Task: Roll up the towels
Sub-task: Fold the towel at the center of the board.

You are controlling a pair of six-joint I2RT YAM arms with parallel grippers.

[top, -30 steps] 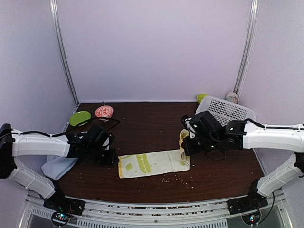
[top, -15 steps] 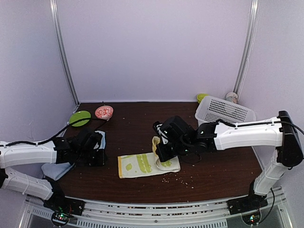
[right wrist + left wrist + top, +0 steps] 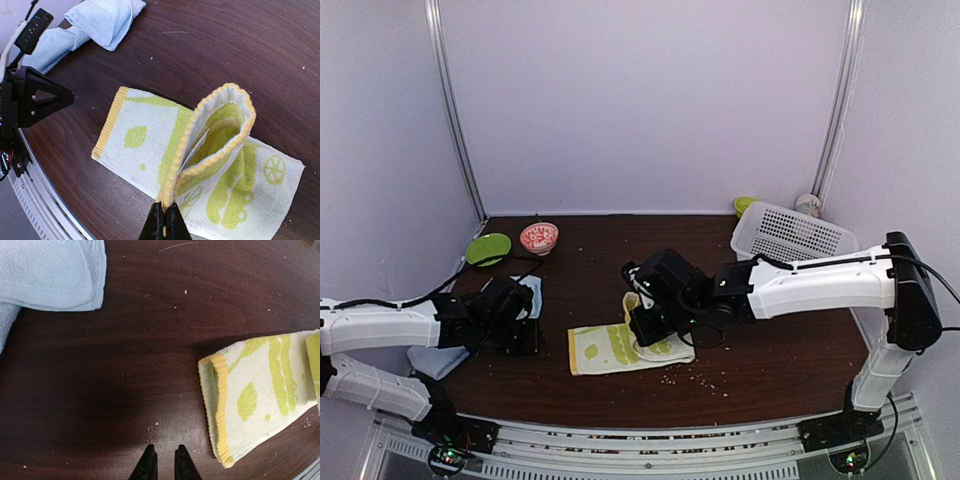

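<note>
Clamping the yellow hem [image 3: 172, 185] of the lime-green and cream printed cloth towel [image 3: 145, 145] on the dark wooden table [image 3: 225, 40], the shut right gripper [image 3: 164, 222] is risking its slack loop flopping flat, the barely parted left gripper [image 3: 162, 462] hovering empty.

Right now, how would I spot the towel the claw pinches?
On the dark wooden table, look near the front middle. The cream towel with lime-green prints and a yellow edge has one end curled up in the right claw; the other towel, far left, is plain pale blue.
</note>
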